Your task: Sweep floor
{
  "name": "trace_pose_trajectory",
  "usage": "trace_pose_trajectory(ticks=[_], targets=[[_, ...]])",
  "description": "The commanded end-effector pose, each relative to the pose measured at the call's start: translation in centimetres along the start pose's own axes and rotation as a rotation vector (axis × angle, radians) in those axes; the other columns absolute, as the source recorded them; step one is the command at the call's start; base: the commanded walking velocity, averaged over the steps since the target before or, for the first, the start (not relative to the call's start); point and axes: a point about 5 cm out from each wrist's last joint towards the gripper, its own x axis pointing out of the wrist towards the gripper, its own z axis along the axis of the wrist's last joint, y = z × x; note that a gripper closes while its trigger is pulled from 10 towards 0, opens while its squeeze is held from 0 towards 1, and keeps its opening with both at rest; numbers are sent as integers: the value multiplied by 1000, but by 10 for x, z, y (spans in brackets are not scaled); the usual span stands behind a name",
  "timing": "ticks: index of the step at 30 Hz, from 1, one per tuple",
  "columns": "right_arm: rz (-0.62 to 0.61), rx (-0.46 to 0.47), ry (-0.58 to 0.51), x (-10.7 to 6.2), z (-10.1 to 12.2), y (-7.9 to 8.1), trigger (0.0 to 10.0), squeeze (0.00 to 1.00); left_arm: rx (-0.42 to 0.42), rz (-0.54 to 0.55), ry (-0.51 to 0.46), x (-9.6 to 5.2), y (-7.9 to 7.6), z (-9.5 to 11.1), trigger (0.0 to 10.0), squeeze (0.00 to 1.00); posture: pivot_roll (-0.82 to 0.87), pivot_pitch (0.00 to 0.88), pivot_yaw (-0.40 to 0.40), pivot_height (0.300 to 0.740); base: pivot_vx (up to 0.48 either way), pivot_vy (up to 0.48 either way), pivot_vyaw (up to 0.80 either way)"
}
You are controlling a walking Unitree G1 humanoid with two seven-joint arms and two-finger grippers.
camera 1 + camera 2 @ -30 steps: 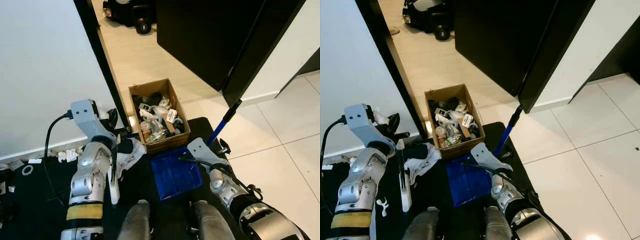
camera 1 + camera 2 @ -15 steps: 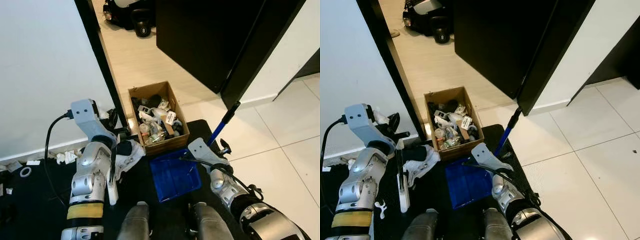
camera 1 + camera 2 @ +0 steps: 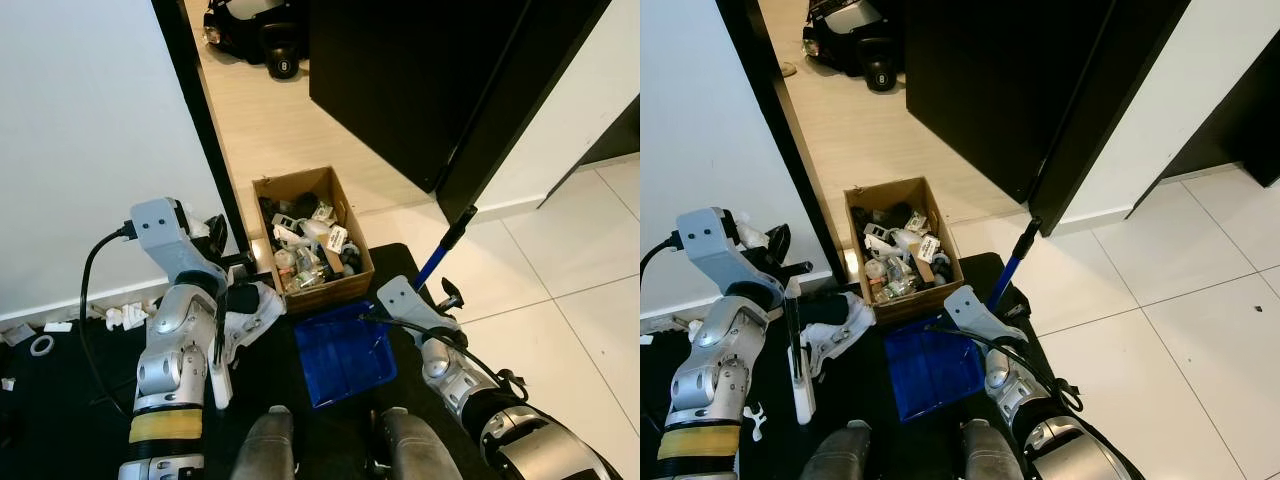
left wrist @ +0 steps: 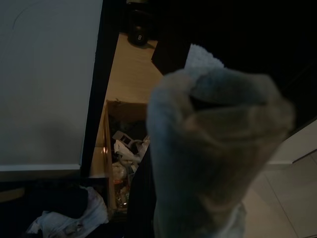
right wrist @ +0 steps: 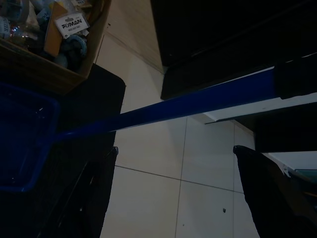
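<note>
Pincer state cannot be told on the left arm; the right pincer is open. Blue dustpan is seen beside cardboard box; a tag reading "FIXMAN" is visible inside.

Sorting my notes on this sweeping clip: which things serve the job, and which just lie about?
For the job:
- blue dustpan
- blue handle
- white brush

Lying about:
- cardboard box of clutter
- white cloth
- tape roll
- kettlebell
</note>
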Motion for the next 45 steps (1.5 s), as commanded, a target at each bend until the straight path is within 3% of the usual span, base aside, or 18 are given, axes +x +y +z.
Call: trace_pose_trajectory(ticks=[1, 45], targets=[[15, -7, 28, -4, -10, 3, 10000, 0, 11, -2, -16, -3, -3, 2, 10000, 0, 103, 132, -37, 740, 0, 0, 0], [8, -5, 20, -2, -7, 0, 10000, 0, 3, 18, -13, -9, -3, 4, 10000, 0, 106, 197, -45, 740, 0, 0, 0]])
